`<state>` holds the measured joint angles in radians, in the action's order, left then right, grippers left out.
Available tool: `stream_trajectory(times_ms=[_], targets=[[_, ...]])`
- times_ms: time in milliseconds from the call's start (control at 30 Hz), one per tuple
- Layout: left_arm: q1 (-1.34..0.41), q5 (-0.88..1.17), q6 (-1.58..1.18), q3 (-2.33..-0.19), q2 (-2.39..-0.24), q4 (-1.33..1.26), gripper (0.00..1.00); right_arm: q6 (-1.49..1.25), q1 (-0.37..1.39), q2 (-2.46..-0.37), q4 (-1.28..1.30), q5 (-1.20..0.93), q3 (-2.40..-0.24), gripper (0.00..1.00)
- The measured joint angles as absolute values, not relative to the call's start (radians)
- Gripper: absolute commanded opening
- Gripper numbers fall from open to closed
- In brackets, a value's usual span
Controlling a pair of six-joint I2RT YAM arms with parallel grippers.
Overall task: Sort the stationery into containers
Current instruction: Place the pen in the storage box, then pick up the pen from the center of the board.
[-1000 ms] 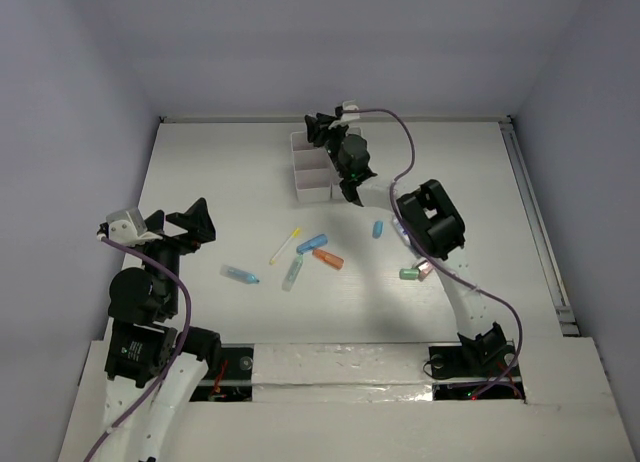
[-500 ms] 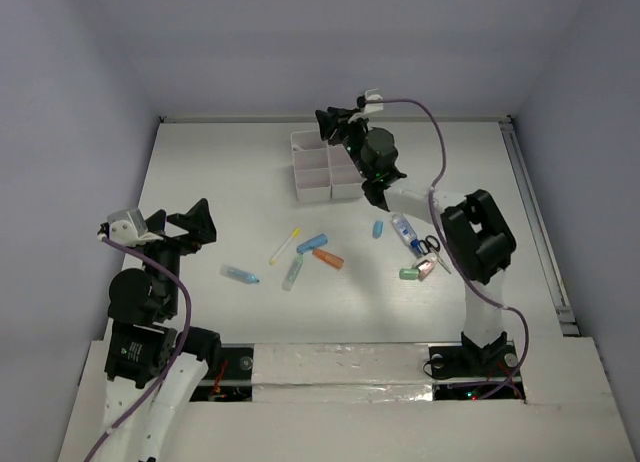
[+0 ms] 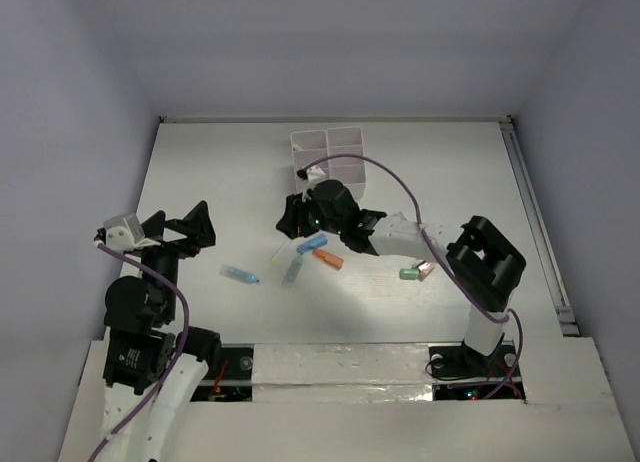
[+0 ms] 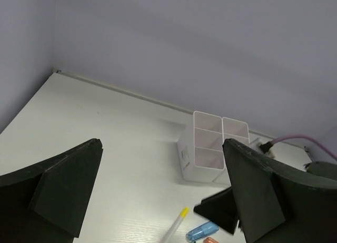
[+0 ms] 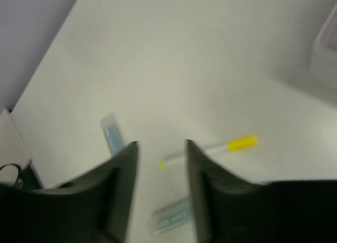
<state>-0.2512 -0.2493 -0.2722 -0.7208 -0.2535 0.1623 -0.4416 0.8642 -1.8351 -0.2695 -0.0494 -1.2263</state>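
Partly parted, right hand [image 5: 160, 146] over pen [image 5: 221, 145].

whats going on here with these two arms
The right gripper hovers over loose stationery mid-table, its fingers partly apart and empty, close to the white-yellow pen. A blue marker, an orange marker and a pale green marker lie nearby. The left gripper sits wide open at the left, holding nothing. The white organizer stands farther back.

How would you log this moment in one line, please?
right claw: open, empty, hovering by thin pen | left claw: open, empty | organizer: upright, far side | markers: loose mid-table
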Motion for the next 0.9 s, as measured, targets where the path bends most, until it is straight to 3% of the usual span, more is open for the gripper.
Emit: stream_trajectory(times_ms=[67,200,900], targets=[[-0.251,-0.245,-0.273,-0.721,-0.244,0.162,0.99,-0.464,0.892,-1.836,-0.211,-0.056,-1.201,0.63],[-0.252,-0.237,-0.276,-0.721,-0.235,0.162,0.99,-0.496,0.886,-1.86,-0.12,-0.052,-1.197,0.65],[-0.26,-0.235,-0.279,-0.72,-0.219,0.162,0.99,-0.566,0.875,-2.091,0.025,0.045,-1.397,0.55]])
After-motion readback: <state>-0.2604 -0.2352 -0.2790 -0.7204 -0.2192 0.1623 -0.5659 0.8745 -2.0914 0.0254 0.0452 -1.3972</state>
